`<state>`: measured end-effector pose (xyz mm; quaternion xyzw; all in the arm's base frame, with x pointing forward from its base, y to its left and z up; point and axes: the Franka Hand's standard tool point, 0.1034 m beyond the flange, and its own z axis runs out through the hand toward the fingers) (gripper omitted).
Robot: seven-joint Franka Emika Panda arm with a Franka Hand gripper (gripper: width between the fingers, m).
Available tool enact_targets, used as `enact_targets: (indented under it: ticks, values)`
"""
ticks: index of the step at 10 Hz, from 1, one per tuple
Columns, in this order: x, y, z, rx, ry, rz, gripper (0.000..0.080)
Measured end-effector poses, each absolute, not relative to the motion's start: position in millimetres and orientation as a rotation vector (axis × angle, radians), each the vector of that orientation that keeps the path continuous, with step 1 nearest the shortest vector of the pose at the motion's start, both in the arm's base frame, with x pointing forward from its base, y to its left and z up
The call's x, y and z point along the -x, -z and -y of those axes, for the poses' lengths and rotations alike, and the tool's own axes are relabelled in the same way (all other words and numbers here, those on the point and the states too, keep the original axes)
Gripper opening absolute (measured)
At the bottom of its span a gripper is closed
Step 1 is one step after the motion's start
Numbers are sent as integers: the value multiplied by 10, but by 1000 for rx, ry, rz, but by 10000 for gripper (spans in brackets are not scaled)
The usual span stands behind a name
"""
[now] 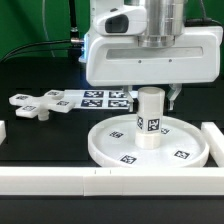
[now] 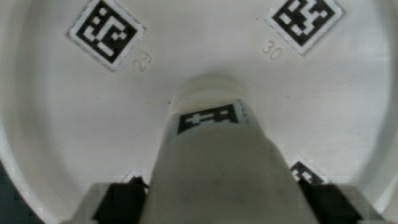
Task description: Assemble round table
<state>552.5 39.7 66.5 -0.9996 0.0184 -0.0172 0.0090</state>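
Note:
The large rimmed disc [image 1: 100,150] lies flat on the black surface. The short cylinder post [image 1: 150,125] stands upright on the disc's middle, with a tag on its side. My gripper [image 1: 152,95] is right above it, its fingers down around the post's top. In the wrist view the post [image 2: 214,140] runs between my two black pads [image 2: 125,200], which touch its sides, with the disc [image 2: 196,40] beneath; my gripper [image 2: 214,200] is shut on the post. The flat cross-shaped piece [image 1: 38,103] lies on the surface at the exterior view's left.
The marker board [image 1: 100,98] lies behind the disc. Long white bars edge the surface along the front [image 1: 45,180] and at the exterior view's right [image 1: 215,135]. A green backdrop and cables are at the back.

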Motion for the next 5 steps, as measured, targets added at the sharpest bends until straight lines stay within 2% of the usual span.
enact_targets:
  ticks: [5]
  values:
    - [-5479,-652,-384,2974,65,-751,409]
